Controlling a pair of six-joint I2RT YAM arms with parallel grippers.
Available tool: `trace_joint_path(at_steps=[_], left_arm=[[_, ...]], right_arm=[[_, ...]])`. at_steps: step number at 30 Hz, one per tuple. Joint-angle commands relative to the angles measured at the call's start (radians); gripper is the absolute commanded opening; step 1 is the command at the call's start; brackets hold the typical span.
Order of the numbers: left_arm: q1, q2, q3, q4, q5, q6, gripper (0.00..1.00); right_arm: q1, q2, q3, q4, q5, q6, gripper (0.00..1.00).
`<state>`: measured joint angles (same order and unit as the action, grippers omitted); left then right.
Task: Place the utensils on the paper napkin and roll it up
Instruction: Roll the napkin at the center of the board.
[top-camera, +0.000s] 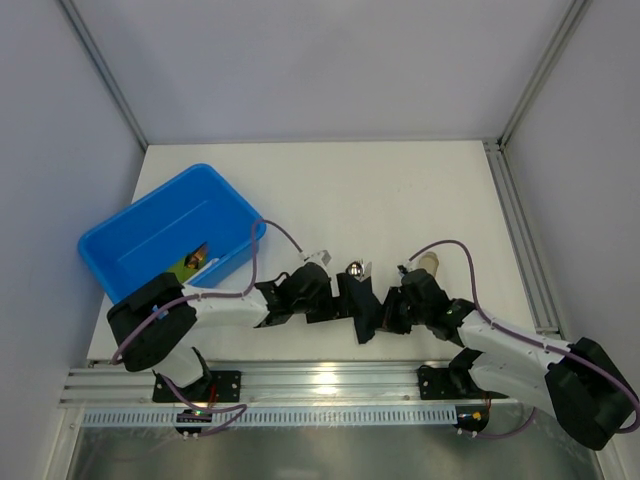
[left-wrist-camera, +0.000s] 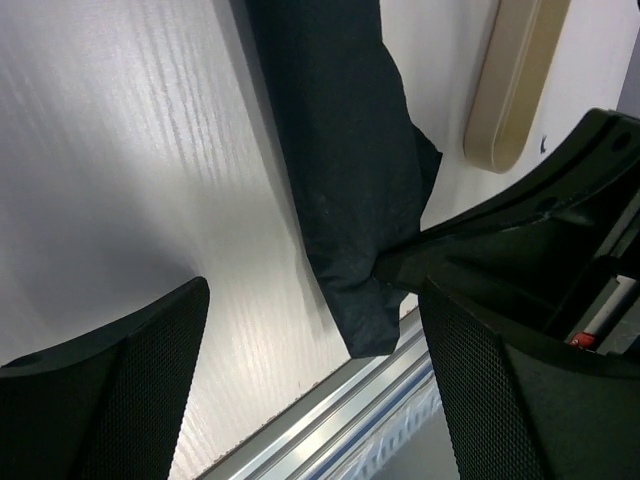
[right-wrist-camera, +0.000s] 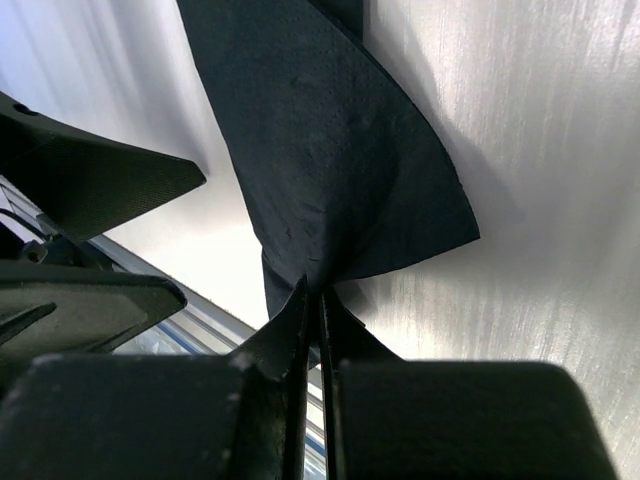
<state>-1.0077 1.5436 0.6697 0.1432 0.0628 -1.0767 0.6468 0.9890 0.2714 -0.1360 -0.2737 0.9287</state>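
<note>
Right wrist: R gripper (right-wrist-camera: 312, 295) low, pinching napkin (right-wrist-camera: 320, 150); L gripper (left-wrist-camera: 310, 390) alongside, jaws wide, empty.

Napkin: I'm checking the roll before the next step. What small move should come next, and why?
Probably the right hand should fold the corner it pinches over onto the napkin: that corner fans out loose, and the left hand is open, holding nothing.

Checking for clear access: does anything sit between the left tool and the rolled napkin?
Nothing loose does. The open left tool faces the paper napkin from close by; only the right tool, pinching the roll's near end, crowds one side.
</note>
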Motion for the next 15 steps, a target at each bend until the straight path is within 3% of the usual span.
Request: trace_joint_path(at_steps=[1, 5, 15], left_arm=[[-0.003, -0.004, 0.001, 0.032, -0.052, -0.098, 0.87], [-0.003, 0.016, 0.002, -0.010, -0.052, -0.161, 0.95], [-0.003, 0.055, -0.010, 0.079, 0.000, -0.327, 0.98]], right_arm=[[0.001, -0.033, 0.055, -0.020, -0.013, 0.012, 0.04], [0.001, -0.046, 0.072, -0.034, -0.018, 0.013, 0.04], [-0.001, -0.062, 0.071, -0.027, -0.035, 0.036, 0.04]])
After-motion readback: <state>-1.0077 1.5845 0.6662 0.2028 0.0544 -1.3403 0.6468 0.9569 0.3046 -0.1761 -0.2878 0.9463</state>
